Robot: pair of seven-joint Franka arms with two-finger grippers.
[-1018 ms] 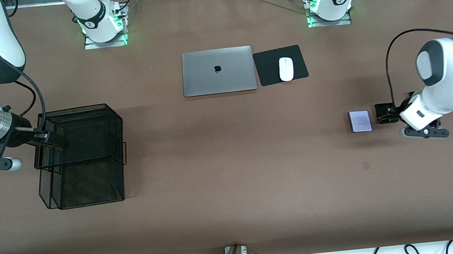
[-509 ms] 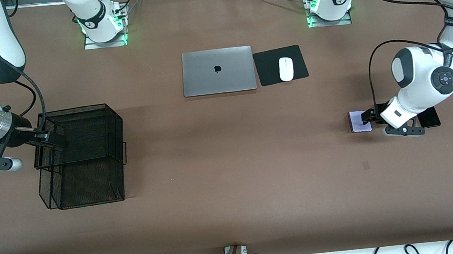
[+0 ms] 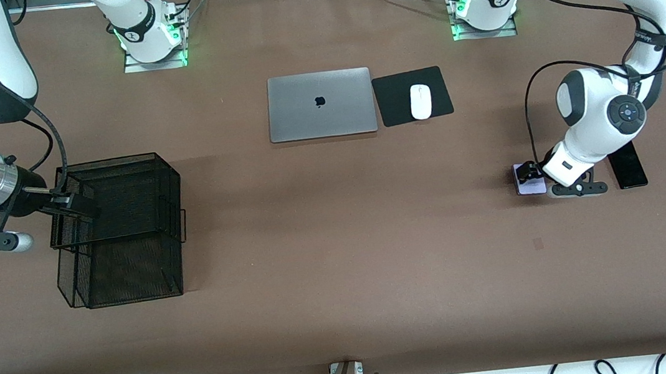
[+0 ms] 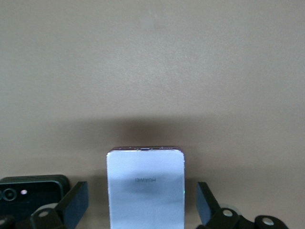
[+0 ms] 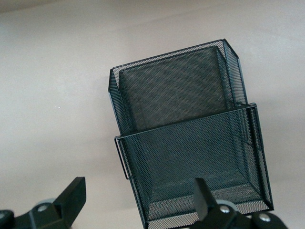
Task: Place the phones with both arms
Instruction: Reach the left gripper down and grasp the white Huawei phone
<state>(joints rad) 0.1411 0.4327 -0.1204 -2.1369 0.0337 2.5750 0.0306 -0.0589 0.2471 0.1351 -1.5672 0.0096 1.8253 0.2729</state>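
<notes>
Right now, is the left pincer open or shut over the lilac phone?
Open. In the left wrist view the left pincer has its fingers spread to either side of the lilac phone, which lies flat on the table.

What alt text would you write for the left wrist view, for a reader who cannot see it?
The open left gripper straddles a pale-lilac phone lying flat on the brown table, one finger on each side, not touching it. A small black phone lies beside it.

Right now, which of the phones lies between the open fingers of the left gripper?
The pale-lilac phone: the left gripper straddles it, fingers open. The small black phone lies beside it, outside the fingers, and the long black phone lies apart.
</notes>
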